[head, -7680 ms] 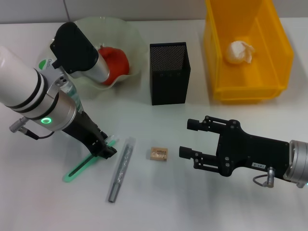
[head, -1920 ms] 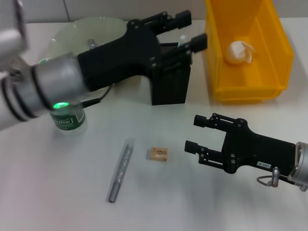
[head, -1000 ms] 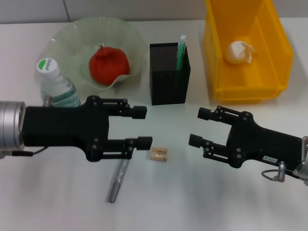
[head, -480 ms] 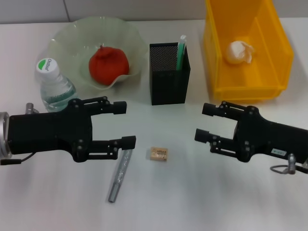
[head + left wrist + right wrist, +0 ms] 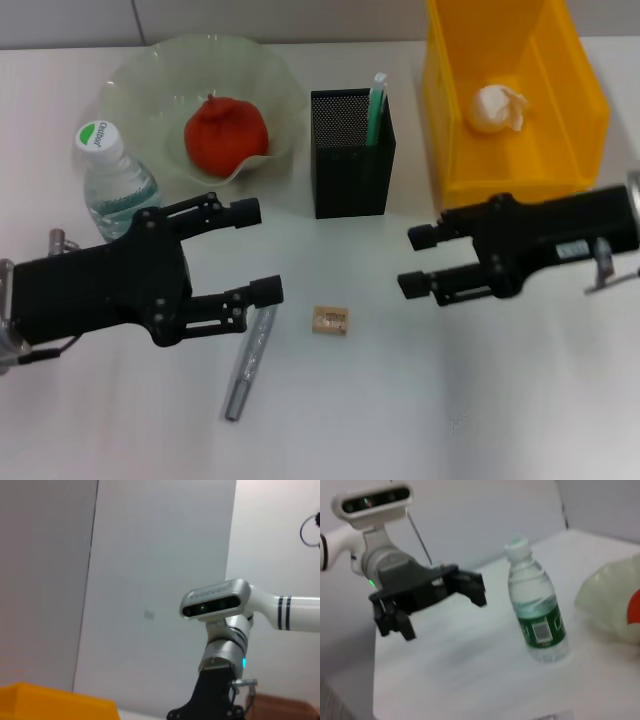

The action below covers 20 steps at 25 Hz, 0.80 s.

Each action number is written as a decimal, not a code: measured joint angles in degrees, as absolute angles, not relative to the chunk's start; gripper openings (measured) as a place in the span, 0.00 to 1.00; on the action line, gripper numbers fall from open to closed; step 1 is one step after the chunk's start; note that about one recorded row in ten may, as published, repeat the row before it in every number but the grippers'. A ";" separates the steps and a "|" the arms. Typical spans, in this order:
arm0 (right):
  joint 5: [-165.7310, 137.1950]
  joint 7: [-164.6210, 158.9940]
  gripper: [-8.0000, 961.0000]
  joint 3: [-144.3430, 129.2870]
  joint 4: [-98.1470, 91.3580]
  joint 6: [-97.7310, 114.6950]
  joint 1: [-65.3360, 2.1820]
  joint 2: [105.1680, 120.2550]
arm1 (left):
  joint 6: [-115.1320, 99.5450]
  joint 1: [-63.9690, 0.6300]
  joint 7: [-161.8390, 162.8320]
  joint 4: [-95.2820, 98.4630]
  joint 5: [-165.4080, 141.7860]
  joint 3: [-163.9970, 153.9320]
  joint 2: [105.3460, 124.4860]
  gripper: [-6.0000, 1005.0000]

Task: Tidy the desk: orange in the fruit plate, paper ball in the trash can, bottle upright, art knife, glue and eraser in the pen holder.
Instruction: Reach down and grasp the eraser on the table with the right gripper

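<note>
Here the eraser [image 5: 329,320] lies between left claw [image 5: 256,251] and right claw [image 5: 417,262]

one orange [image 5: 225,135], one bottle [image 5: 113,183], one eraser [image 5: 329,320]

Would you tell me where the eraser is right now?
In the head view, the eraser lies on the table between both grippers, right of the grey tube.

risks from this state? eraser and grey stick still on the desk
1. The eraser is small and flat; an end effector could nudge it away instead of gripping it.
2. The left end effector, open, sits over the grey stick; descending could roll it.
3. The bottle stands near the left arm; a swing may topple it.
</note>
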<state>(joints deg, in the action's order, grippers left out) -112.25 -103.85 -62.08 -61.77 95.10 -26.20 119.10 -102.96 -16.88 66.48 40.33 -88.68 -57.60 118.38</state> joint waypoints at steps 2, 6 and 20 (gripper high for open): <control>-115.12 -108.50 0.70 -63.33 -64.15 95.25 -28.59 119.09 | -104.19 -16.97 63.68 37.15 -87.29 -57.37 118.40 0.81; -122.00 -117.73 0.70 -68.52 -68.60 95.32 -34.14 119.11 | -105.77 -17.43 62.43 35.65 -87.65 -58.05 118.06 0.81; -136.18 -131.62 0.70 -85.41 -70.34 97.53 -49.21 119.18 | -105.88 -15.88 61.91 35.63 -91.41 -57.46 117.53 0.81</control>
